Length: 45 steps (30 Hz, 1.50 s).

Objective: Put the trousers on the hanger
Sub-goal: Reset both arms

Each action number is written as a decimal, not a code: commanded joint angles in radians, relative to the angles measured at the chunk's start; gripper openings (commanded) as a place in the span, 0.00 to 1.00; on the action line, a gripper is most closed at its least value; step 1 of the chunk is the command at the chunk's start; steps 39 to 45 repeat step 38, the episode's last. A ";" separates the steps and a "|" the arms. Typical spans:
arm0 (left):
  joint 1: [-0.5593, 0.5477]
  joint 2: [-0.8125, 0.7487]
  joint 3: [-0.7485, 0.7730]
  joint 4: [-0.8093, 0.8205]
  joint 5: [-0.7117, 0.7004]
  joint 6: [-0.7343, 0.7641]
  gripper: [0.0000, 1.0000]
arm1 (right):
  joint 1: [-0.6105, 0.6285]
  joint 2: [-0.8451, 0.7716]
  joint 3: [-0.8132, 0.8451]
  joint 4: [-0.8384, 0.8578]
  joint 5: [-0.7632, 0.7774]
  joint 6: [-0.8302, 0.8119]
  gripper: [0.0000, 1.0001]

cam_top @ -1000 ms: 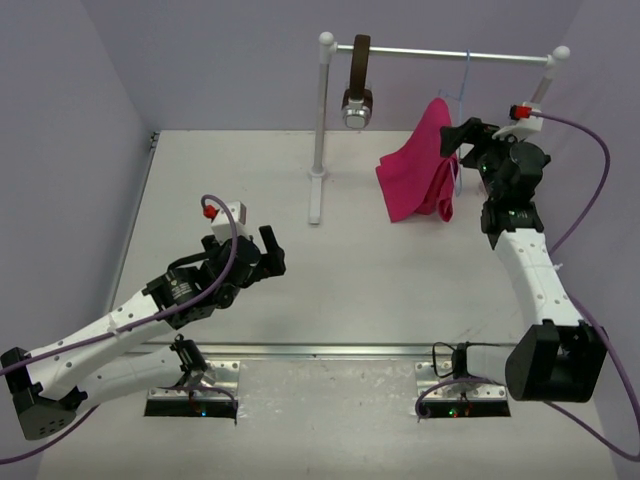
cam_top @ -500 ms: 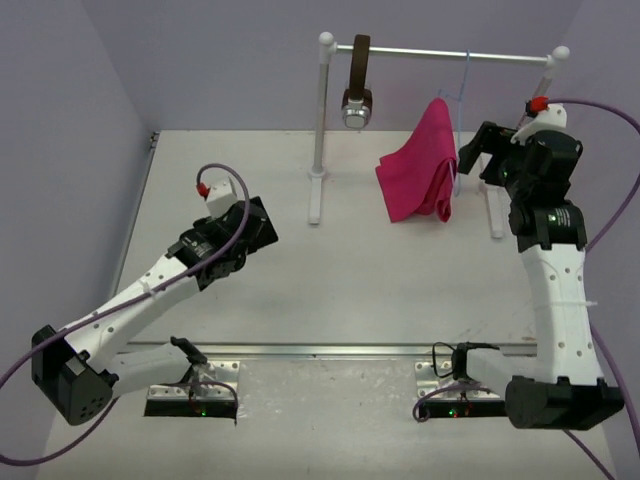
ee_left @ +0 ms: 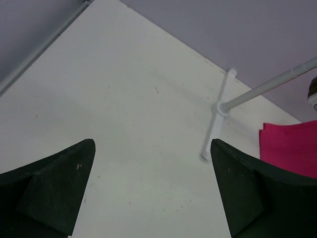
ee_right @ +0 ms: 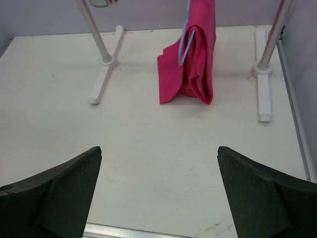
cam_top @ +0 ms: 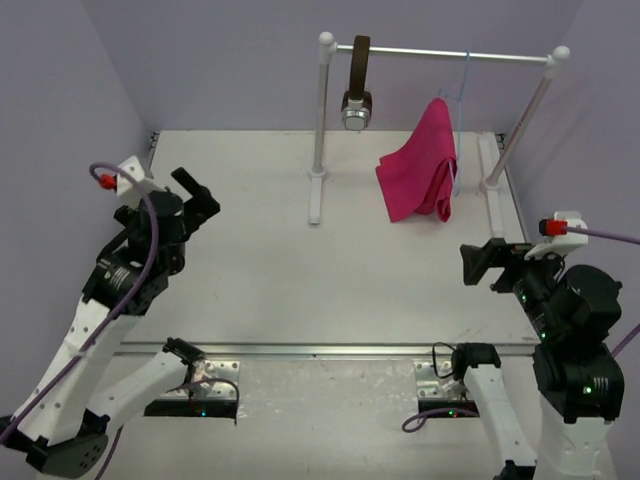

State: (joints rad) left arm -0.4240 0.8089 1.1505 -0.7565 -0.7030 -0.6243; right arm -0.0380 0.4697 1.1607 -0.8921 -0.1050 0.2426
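Note:
The magenta trousers (cam_top: 420, 165) hang folded over the pale blue hanger (cam_top: 463, 90), which hooks on the rack's rail; their lower edge rests near the table. The right wrist view shows the trousers (ee_right: 198, 54) and the hanger's blue wire (ee_right: 185, 42) straight ahead and far off. In the left wrist view only a corner of the trousers (ee_left: 290, 146) shows at the right edge. My left gripper (cam_top: 195, 192) is open and empty at the table's left side. My right gripper (cam_top: 482, 265) is open and empty at the near right, well short of the trousers.
A white rack with a top rail (cam_top: 440, 52) stands at the back on two posts with long feet (cam_top: 316, 195) (cam_top: 492, 170). A brown strap with a round metal end (cam_top: 357, 88) hangs from the rail's left part. A metal strip (cam_top: 330, 350) runs along the near edge.
Both arms drew back from the rack: the right gripper left the trousers for the near right, and the left swung to the far left, opening slightly wider. The trousers stay on the hanger.

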 commanded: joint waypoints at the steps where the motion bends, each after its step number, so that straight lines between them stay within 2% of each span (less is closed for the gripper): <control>1: 0.001 -0.214 -0.140 0.067 -0.002 0.147 1.00 | 0.028 -0.105 -0.024 -0.082 -0.060 -0.024 0.99; 5: 0.001 -0.330 -0.247 0.124 0.017 0.231 1.00 | 0.067 -0.169 -0.092 -0.086 -0.013 -0.023 0.99; 13: 0.001 -0.393 -0.361 0.174 0.033 0.228 1.00 | 0.159 -0.282 -0.227 -0.057 0.130 -0.054 0.99; 19: 0.001 -0.332 -0.353 0.155 0.031 0.218 1.00 | 0.170 -0.306 -0.284 -0.020 0.134 -0.014 0.99; 45: -0.001 -0.361 -0.361 0.151 0.013 0.207 1.00 | 0.168 -0.286 -0.297 0.002 0.148 0.015 0.99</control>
